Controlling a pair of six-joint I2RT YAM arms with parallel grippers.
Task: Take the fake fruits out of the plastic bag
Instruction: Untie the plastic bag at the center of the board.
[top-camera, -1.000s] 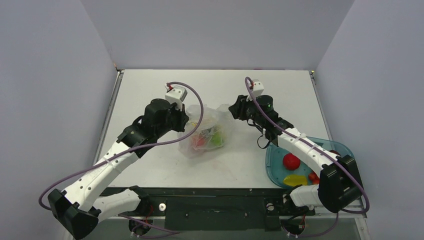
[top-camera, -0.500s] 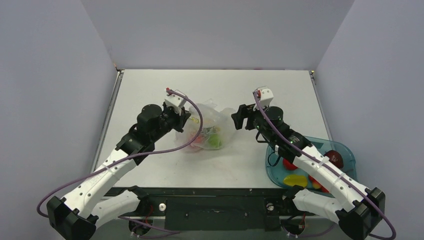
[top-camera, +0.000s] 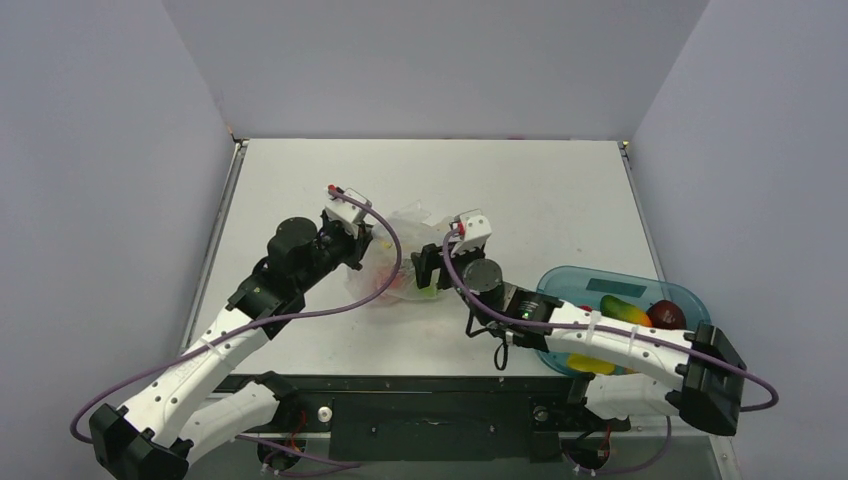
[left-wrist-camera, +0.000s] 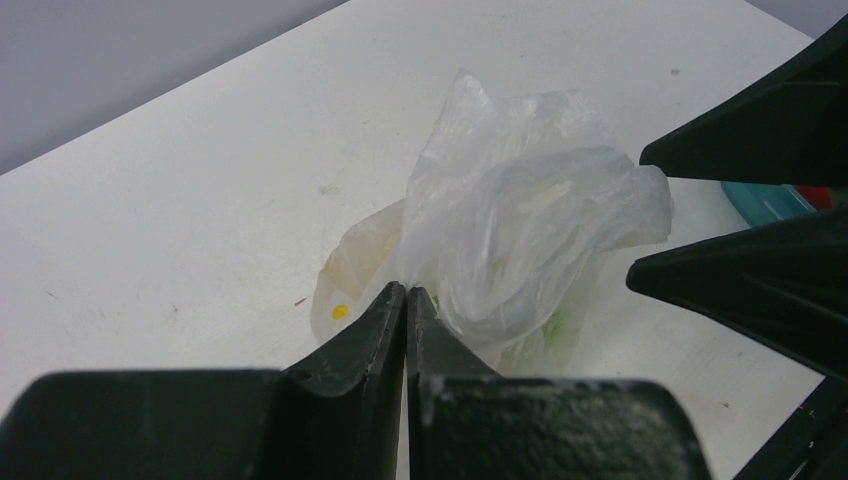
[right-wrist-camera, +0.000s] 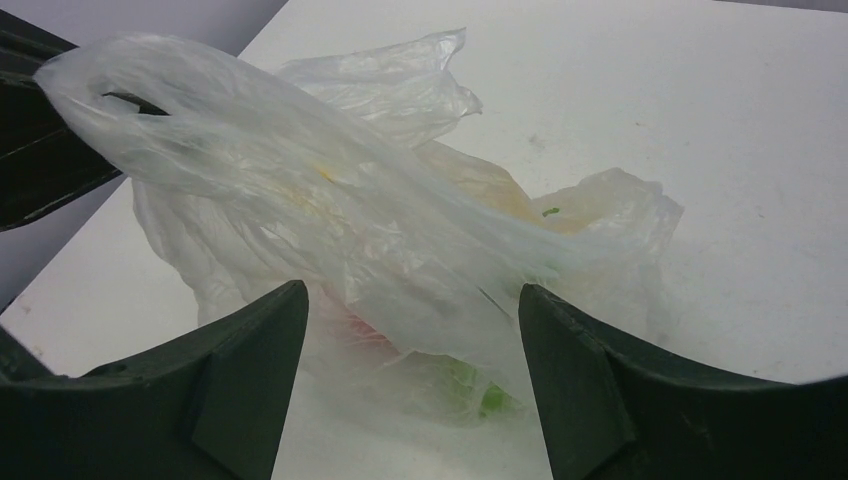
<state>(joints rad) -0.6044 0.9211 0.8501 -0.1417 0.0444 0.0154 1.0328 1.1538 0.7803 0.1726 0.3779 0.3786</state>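
White table (top-camera: 560, 190) below: left gripper (left-wrist-camera: 405, 300), fingers pressed together, pinches the plastic bag (left-wrist-camera: 520, 230); right gripper (right-wrist-camera: 412, 300) spreads wide around it, fake fruits (right-wrist-camera: 488, 398) inside.

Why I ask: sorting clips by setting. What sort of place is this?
Probably a robotics lab cell: white table, plain grey walls boxing it in, left arm and right arm bolted at its edge.

One plastic bag (top-camera: 412, 228), one teal tray (top-camera: 572, 276), and at least five fake fruits (top-camera: 665, 315) in it.
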